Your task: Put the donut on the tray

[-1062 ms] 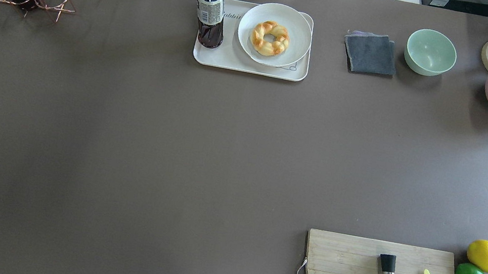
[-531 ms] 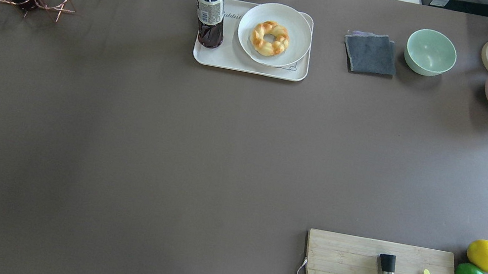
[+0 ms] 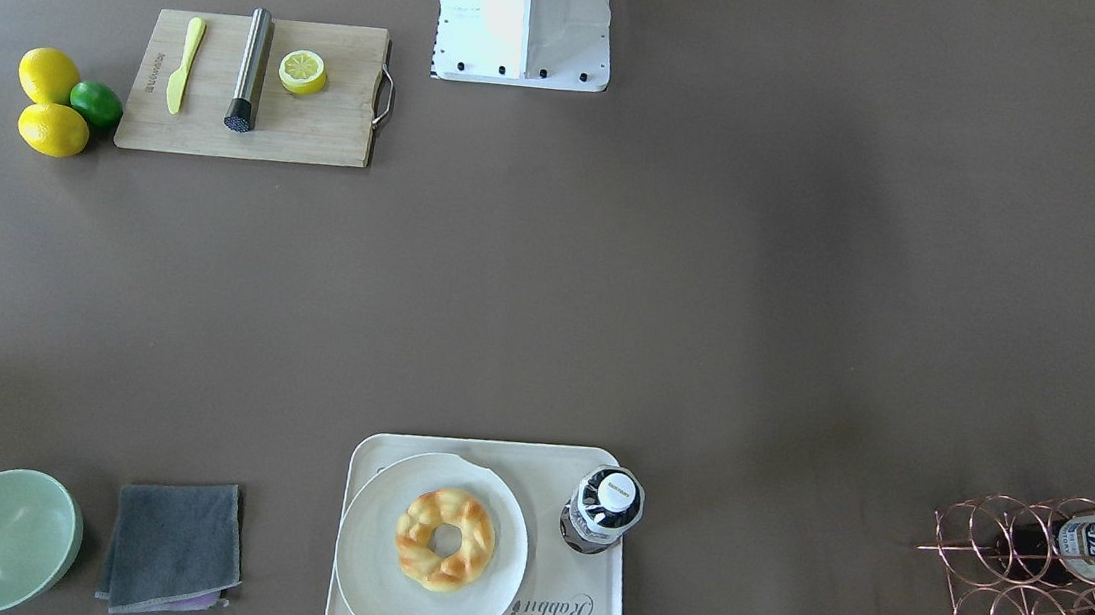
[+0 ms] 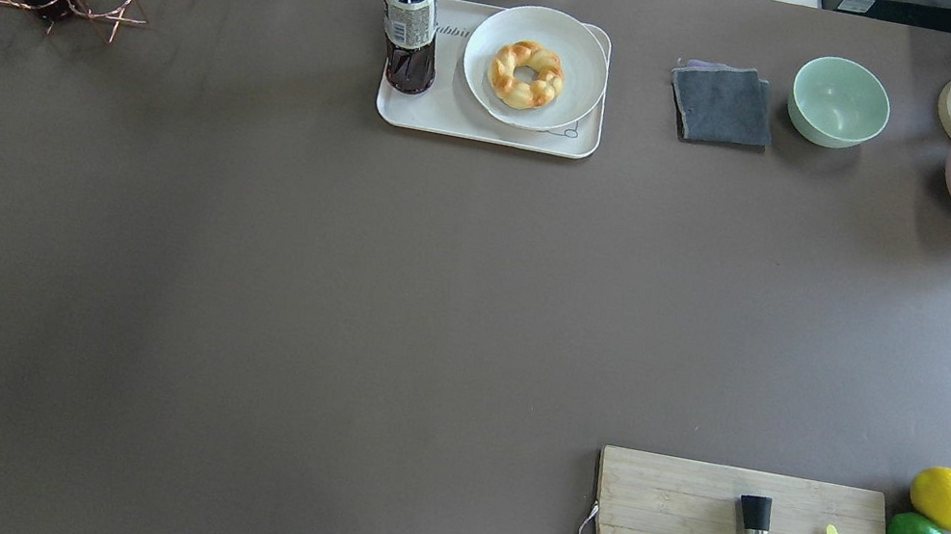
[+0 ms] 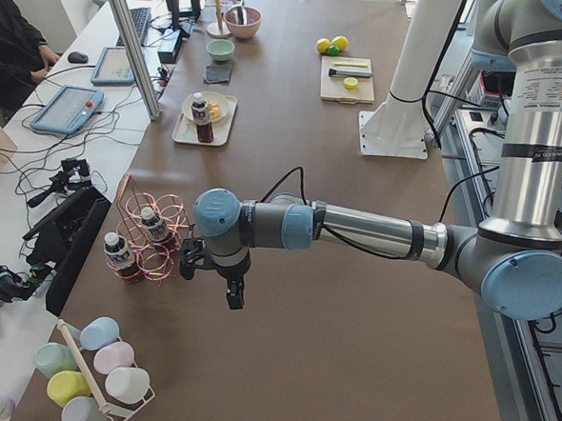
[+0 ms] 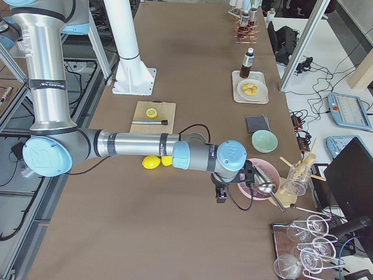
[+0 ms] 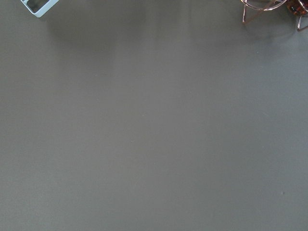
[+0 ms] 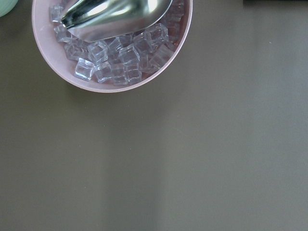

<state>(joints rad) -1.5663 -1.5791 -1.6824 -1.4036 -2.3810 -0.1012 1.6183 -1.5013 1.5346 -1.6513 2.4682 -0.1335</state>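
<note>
Exterior left: donut well beyond left pincer.

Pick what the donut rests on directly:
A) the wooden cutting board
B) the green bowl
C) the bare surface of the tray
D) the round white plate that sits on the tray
D: the donut lies in the middle of the round white plate, and that plate itself sits on the tray next to the bottle.
</note>
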